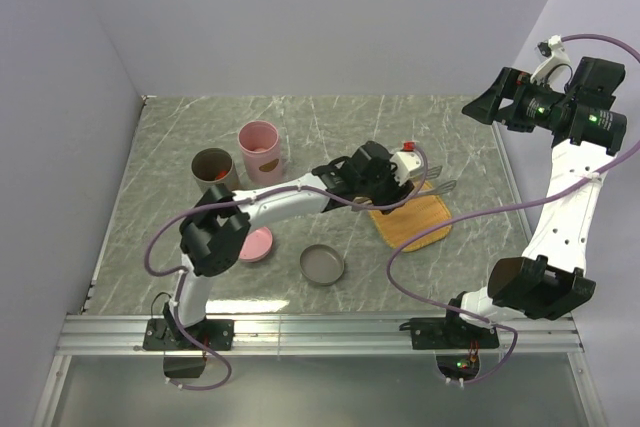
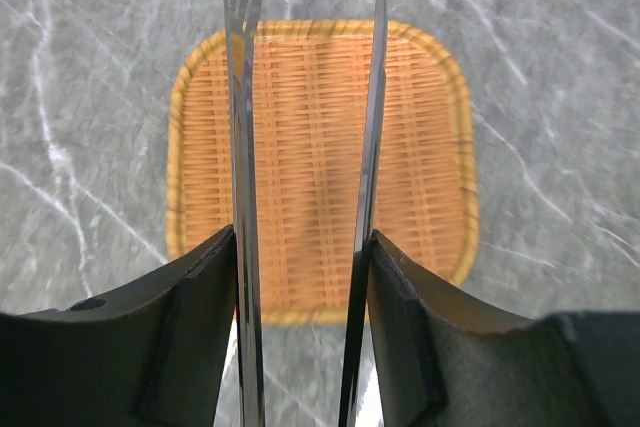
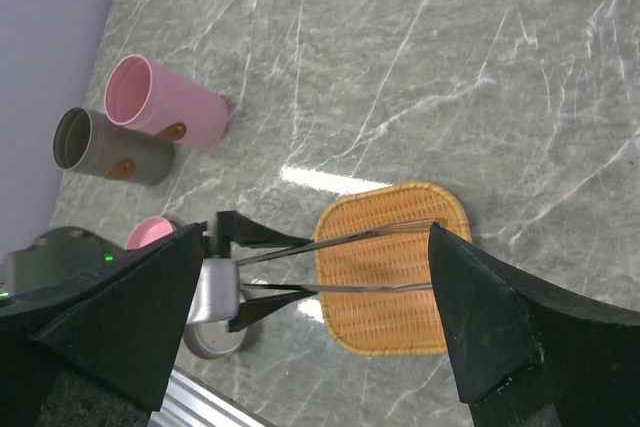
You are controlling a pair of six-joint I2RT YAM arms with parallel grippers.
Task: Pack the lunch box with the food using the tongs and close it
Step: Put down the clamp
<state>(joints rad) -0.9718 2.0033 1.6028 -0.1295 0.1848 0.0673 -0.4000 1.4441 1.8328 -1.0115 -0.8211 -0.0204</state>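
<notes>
Slim silver tongs (image 2: 242, 147), slotted tip, arms apart over orange tray (image 2: 310, 147)

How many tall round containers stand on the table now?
2. The pink container is at the back left; the grey-brown container is close beside it, further left. I see no hidden one.

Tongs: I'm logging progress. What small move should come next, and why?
Probably set the tongs down on the woven tray: the left fingers hold them over its bare weave, and the pink lid and grey lid lie off the pink cup and brown cup.
</notes>
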